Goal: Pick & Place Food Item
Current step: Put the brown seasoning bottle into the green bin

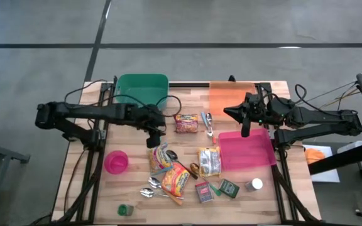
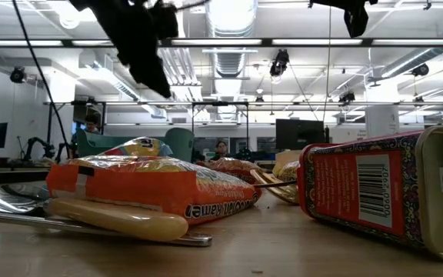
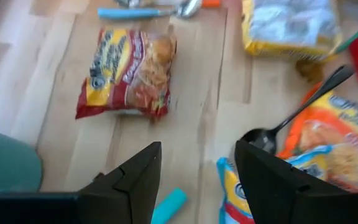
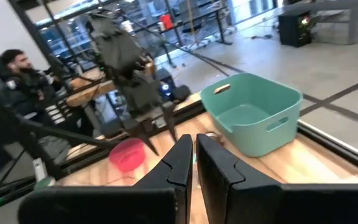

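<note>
Around the middle of the table lie three noodle packs, the red pack (image 1: pixel 186 123) farther back, long axis along the wood table (image 1: pixel 137 194), by the green bin (image 1: pixel 142 88). Left gripper (image 1: pixel 155 138) hangs to the left of the red pack, fingers apart, empty. Right gripper (image 1: pixel 244 130) closed over the pink tray (image 1: pixel 250 157).

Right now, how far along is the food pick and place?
Done: nothing visible; the green bin looks empty, and the pink tray too. In hand: nothing; the left tool hangs open above the noodle packs, the red pack lying free. The right tool waits shut over the tray. Left: all the food.
</note>
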Tool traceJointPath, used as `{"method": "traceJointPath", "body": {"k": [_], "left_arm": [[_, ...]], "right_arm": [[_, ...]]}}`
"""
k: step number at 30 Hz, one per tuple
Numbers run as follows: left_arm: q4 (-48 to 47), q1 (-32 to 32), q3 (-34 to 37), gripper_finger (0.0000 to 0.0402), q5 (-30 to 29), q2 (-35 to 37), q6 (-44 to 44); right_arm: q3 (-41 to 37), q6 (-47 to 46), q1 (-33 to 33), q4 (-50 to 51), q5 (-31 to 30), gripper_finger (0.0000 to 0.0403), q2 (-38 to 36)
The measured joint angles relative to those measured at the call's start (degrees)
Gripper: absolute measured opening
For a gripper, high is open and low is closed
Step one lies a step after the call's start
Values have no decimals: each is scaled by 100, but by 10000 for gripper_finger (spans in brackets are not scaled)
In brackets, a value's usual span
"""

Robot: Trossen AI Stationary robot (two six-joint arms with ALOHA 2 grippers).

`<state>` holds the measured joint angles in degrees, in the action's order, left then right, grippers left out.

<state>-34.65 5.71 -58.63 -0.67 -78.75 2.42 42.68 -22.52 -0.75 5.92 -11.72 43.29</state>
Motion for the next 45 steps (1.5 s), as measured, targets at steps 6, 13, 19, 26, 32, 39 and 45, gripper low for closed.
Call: {"method": "traceJointPath", "body": {"k": [6, 13, 19, 26, 32, 39, 45], "left_arm": [[-420, 45, 0, 209, -24, -489, -141], [-627, 45, 2, 236, -61, -869, -200], [-587, 45, 2, 323, -362, -891, -137], [-545, 45, 2, 396, -924, -875, -264], [-429, 51, 2, 366, -920, -1098, -307], [-317, 155, 4, 346, -874, -1331, -416], [-258, 271, 4, 346, -789, -1568, -414]], "right_arm": [[0, 2, 0, 0, 25, 21, 0], [-7, 2, 0, 42, 24, 21, 0], [-11, 2, 0, 126, 23, 21, 0], [-13, 3, 0, 124, 23, 21, 0], [-15, 4, 0, 124, 23, 21, 0], [-20, 3, 0, 127, 23, 21, 0], [-37, 3, 0, 131, 22, 21, -2]]}}
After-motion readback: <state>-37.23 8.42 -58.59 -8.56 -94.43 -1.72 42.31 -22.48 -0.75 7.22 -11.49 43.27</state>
